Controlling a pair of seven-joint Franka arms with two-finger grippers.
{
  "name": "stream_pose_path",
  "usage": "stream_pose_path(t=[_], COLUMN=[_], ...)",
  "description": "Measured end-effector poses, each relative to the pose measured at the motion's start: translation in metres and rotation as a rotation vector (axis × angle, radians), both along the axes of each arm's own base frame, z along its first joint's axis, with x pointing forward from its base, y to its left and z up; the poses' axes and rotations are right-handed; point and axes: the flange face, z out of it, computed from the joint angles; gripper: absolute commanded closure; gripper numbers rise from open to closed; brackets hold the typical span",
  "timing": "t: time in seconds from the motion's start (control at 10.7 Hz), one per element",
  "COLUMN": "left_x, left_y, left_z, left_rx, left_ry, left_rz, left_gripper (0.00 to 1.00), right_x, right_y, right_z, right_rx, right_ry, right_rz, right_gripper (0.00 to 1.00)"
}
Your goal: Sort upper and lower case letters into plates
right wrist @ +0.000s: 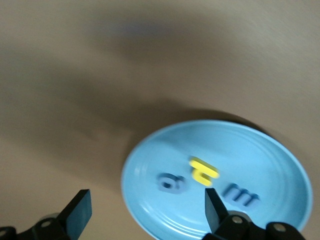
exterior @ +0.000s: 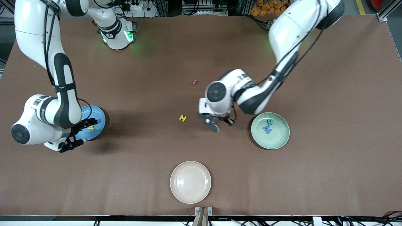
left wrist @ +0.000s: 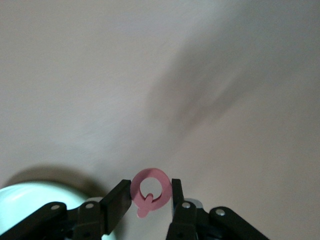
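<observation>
My left gripper (exterior: 221, 123) is shut on a pink letter Q (left wrist: 151, 192), held upright between the pads over the bare table beside the mint green plate (exterior: 278, 141). That plate holds a green R (exterior: 269, 122) and a blue M (exterior: 267, 129). My right gripper (exterior: 80, 133) hangs open and empty over the near edge of the blue plate (exterior: 100, 116). The blue plate (right wrist: 260, 150) holds a yellow letter (right wrist: 202, 171), a grey-blue a (right wrist: 170, 182) and an m (right wrist: 240, 195). A yellow H (exterior: 182, 118) and a small red letter (exterior: 194, 83) lie on the table.
A cream-beige plate (exterior: 190, 194) with nothing on it sits near the table's front edge. The brown table (exterior: 329, 94) stretches wide toward the left arm's end. The mint plate's rim (left wrist: 25, 197) shows close by the left gripper.
</observation>
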Motion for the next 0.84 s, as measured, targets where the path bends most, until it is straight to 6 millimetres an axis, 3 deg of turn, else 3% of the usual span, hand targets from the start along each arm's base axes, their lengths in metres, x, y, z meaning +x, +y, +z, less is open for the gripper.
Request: stream_pose_path(t=[0.09, 0.28, 0.56, 0.75, 0.84], left_x=[0.014, 0.026, 0.013, 0.005, 0.004], left_y=[0.03, 0.075, 0.098, 0.108, 0.113], left_z=[0.005, -0.009, -0.045, -0.061, -0.066], left_rx=[0.023, 0.077, 0.121, 0.141, 0.148], left_ry=[0.034, 0.103, 0.175, 0.203, 0.212], left_rz=[-0.035, -0.074, -0.078, -0.075, -0.072], left_gripper=[0.97, 0.96, 0.95, 0.93, 0.72], right_x=[0.002, 0.003, -0.008, -0.027, -0.038], right_y=[0.026, 0.089, 0.166, 0.202, 0.219], right_z=[0.007, 0.028, 0.061, 0.063, 0.06], right_rx=[0.003, -0.022, -0.066, -0.088, -0.098], right_ry=[-0.011, -0.036, -0.068, -0.057, -0.055], right_rz=[0.028, 0.018, -0.083, -0.124, -0.137], right_gripper=[0.0, 0.0, 0.0, 0.0, 0.0])
